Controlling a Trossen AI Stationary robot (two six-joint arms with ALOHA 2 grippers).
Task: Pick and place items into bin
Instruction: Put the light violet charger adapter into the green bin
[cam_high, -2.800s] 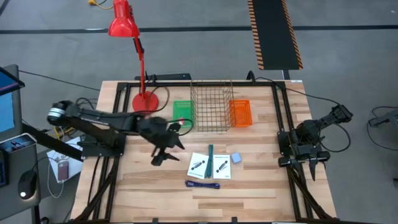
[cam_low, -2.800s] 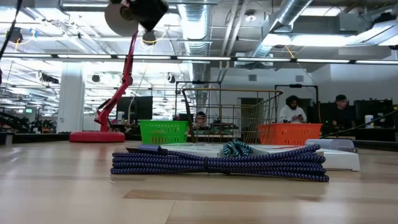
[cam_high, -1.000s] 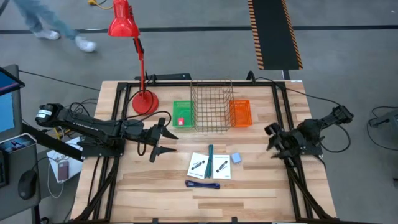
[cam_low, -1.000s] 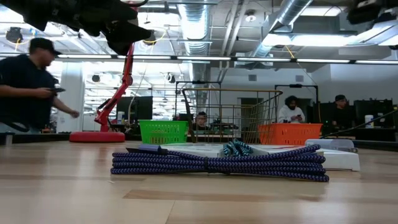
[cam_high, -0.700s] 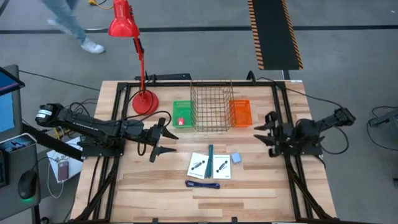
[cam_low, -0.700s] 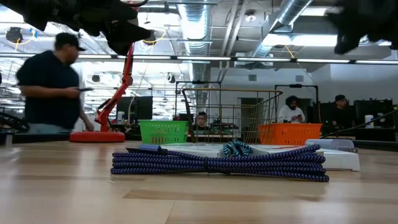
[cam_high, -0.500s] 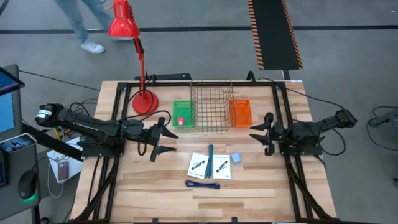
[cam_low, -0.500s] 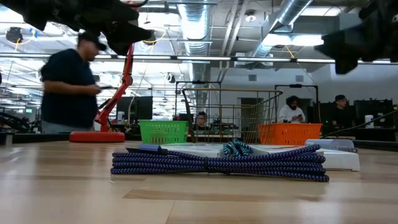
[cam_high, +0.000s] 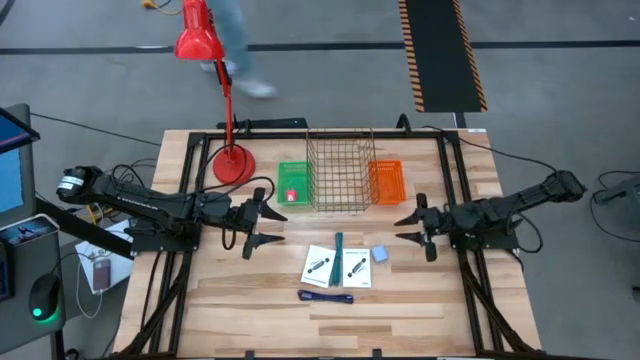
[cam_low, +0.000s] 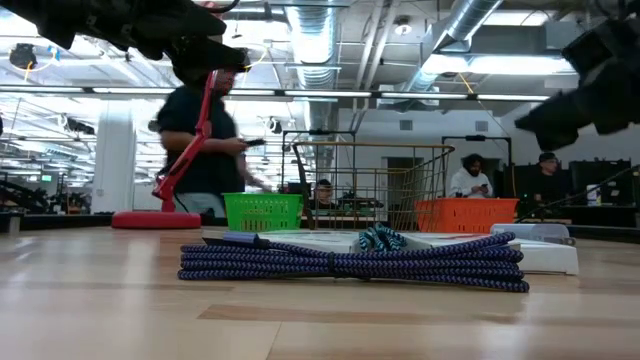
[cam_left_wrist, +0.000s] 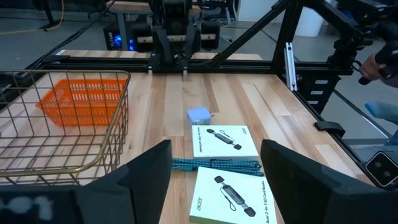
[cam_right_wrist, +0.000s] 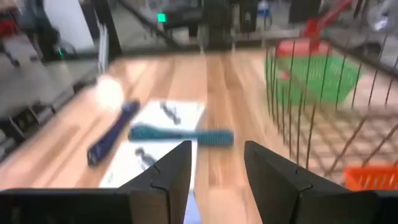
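plainly, left claw (cam_high: 262, 216) spread wide, empty; right claw (cam_high: 415, 226) parted, empty, beside pale blue square (cam_high: 379, 255)

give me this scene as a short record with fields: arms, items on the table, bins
left gripper: open, empty, hanging beside the green bin
right gripper: open, empty, near the pale blue square, pointing at the items
green bin: holds a small red block
wire basket: between the green bin and the orange bin
boxes: two white boxes flat, side by side
teal cable: lying between the boxes' far ends
pale blue square: beside the boxes
strap: blue-purple, in front of the boxes
red lamp: at the table's back left
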